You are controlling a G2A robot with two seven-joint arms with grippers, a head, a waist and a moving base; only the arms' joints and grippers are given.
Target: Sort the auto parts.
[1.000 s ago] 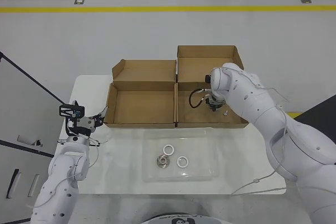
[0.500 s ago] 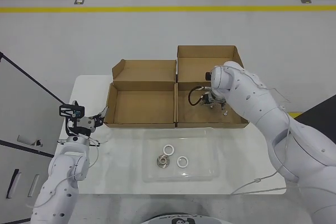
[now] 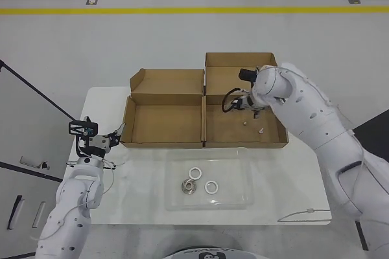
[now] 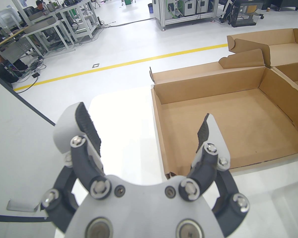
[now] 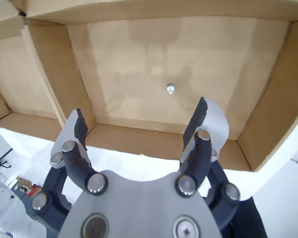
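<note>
When seen from above, clear tray [image 3: 246,194]: sits lower centre of frame on the white table [image 3: 136,188]; holds one white ring [image 3: 196,173], a second white ring [image 3: 211,187] and a metal hub [image 3: 187,187], close together, none boxed yet.
Top view, right box [image 3: 223,133]: stands upper centre-right; carries two small bolts [image 3: 260,130] on its floor, one near the middle, one nearer the lower right corner.
Top view, left box [image 3: 167,123]: stands just left of the right box, walls touching.
Left wrist view, left gripper [image 4: 144,112]: spread wide, grips nothing; hovers over the table just beside a corner of the left box.
Right wrist view, right gripper [image 5: 141,110]: spread wide, nothing between the pads; hangs above the right box, with one bolt lying loose on the cardboard beyond the fingertips, well apart from them.
Done so far: apparently two bolts delivered to the right box.
Left to do: probably both rings and the hub, to be lifted from the tray and boxed; early in the task, judging by that count.
</note>
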